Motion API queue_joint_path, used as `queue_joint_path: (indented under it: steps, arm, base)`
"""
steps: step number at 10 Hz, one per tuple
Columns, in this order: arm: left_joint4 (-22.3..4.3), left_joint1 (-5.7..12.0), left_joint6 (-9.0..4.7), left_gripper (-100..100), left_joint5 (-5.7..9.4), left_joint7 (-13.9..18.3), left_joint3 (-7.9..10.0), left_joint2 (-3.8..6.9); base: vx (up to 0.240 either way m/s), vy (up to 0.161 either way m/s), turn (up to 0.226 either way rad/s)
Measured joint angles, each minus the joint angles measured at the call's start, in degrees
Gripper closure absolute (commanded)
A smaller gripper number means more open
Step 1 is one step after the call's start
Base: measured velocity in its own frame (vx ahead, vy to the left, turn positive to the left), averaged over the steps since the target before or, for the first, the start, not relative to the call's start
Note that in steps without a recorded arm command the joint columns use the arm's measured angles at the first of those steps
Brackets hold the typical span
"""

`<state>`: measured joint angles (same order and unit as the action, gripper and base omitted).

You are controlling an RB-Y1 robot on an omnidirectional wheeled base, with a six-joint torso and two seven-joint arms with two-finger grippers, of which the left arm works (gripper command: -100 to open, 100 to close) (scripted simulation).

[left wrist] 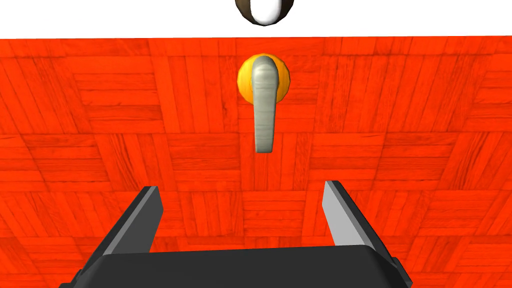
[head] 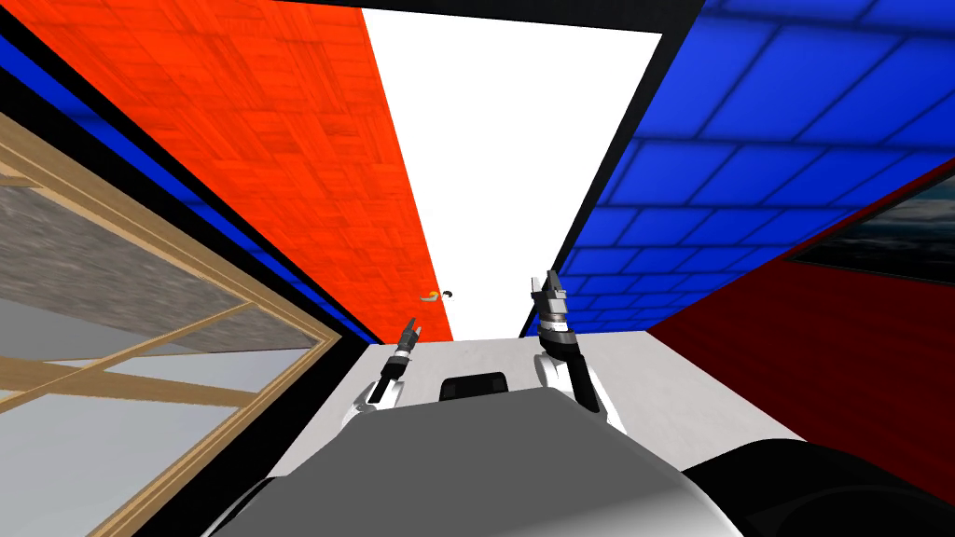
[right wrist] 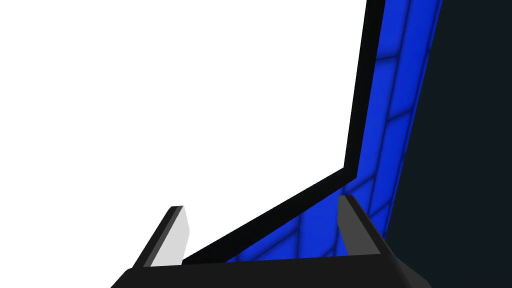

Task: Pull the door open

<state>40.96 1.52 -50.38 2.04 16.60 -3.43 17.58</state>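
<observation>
The door (head: 308, 158) is an orange-red panel with a wood parquet pattern, standing ahead and to my left. Its grey lever handle (left wrist: 265, 110) sits on an orange rosette (left wrist: 245, 82) near the door's edge, and the lever's free end points toward my left gripper (left wrist: 241, 186). That gripper is open, a short way off the lever, with nothing between its fingers. In the head view it (head: 411, 327) hangs just below the small handle (head: 429, 296). My right gripper (head: 550, 282) is raised to the right of the door and is open (right wrist: 260, 202) and empty.
A white surface (head: 522, 168) borders the door's handle edge, with a small dark fitting (left wrist: 265, 11) on it. A blue tiled wall (head: 746, 140) and a dark red surface (head: 821, 354) rise on the right. A wood-framed window (head: 140, 308) lies to the left.
</observation>
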Motion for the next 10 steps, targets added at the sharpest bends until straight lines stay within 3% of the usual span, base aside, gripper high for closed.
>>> queue_joint_path:
  steps: [7,8,9,10]
  arm:
    - [-5.9,2.05,-1.77,-100,0.03,0.7,0.00,0.76]
    - [-7.2,1.76,-2.25,-100,0.44,0.4,1.04,1.06]
    - [-7.1,1.21,-1.85,-100,0.90,-0.2,2.24,1.30]
    - [-4.3,-0.50,0.00,-100,1.34,-0.8,3.39,1.49]
  base:
    - [0.084,0.009,-0.020]
    - [0.029,0.010,-0.109]
    - [0.037,0.010,-0.093]
    - [0.027,0.011,-0.028]
